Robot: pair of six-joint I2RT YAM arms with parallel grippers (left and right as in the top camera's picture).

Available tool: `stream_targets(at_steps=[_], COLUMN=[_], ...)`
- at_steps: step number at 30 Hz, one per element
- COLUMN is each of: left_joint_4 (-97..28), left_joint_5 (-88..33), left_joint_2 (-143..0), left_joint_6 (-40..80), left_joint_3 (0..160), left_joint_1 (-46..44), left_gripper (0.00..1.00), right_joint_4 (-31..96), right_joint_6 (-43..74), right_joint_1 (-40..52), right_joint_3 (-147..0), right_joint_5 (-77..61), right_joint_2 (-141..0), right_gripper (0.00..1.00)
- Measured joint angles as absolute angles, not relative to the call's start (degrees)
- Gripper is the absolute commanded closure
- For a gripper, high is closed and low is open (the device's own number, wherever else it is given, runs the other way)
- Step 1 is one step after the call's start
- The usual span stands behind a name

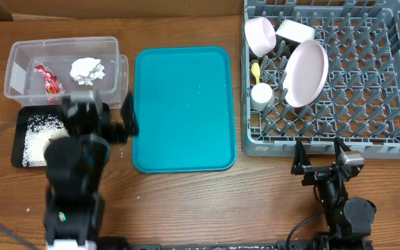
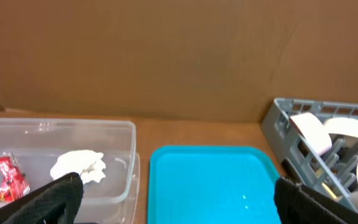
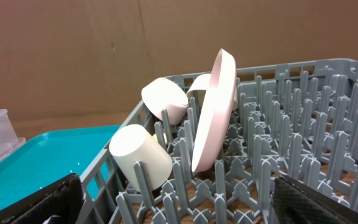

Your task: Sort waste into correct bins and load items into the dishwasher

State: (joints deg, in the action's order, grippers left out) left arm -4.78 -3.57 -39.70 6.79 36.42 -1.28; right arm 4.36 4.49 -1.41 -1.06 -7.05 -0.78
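Clear plastic tub (image 1: 19, 52): 10 o'clock on the wooden table (image 1: 255, 201), long side running left-right.
Red shiny wrapper (image 1: 47, 78): inside the tub, left half, lying flat on the floor.
Crumpled white napkin (image 1: 87, 69): inside the tub, at 3 o'clock of the wrapper and apart from it.
Black tray (image 1: 18, 139): touching or just beside the tub's near edge, at 9 o'clock on the table; right part hidden under the left arm.
White rice grains (image 1: 42, 132): heaped in the black tray.
Left gripper (image 2: 178, 183): above the gap between tub and teal tray; jaws spread wide, nothing between them.
Teal serving tray (image 1: 158, 139): table centre; a few white specks on it, too small to identify.
White bowl (image 1: 260, 35): dish rack, far-left corner, tipped on its side.
Yellow spoon (image 1: 255, 71): between that bowl and the cup.
Small white cup (image 1: 261, 95): tipped over on the pegs, 8 o'clock of the plate.
Second white bowl (image 1: 295, 31): 3 o'clock of the first bowl.
White-pink plate (image 1: 305, 73): on edge, leaning, left half of the rack.
Grey dish rack (image 1: 367, 148): 2 o'clock on the table.
Right gripper (image 1: 319, 158): 5 o'clock, just before the rack's near rim; jaws wide apart, holding nothing.
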Motion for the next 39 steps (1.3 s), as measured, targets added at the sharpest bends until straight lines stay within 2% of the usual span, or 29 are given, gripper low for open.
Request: stream_targets(at_steps=[5,12,20,26,39], left_joint_4=[5.34,13.50,5.23,-3.27,-3.70], left_joint_5=[-4.58,-5.21,-5.63,-6.39,-6.70], left_joint_2=[-23.81,-10.96,-1.98,-0.91,-0.86], left_joint_6=[5.91,5.54,5.52,5.52,5.58], left_joint_3=[18.90,3.70,0.49,0.49,0.49], left_joint_1=[0.14,1.26,3.64,5.02,5.02], left_gripper=[0.00,0.00,0.00,0.00,0.00], right_joint_4=[4.38,4.36,4.34,4.36,4.38], right_joint_6=[4.47,4.49,4.47,4.51,4.49], right_joint_1=[-1.41,-1.41,-1.41,-1.41,-1.41], right_joint_3=[-1.06,-1.06,-1.06,-1.06,-1.06], right_joint_5=[-7.05,-7.05,-7.03,-7.05,-7.03], right_joint_2=[-0.80,-0.80,-0.80,-0.80,-0.80], right_gripper=[0.00,0.00,0.00,0.00,0.00])
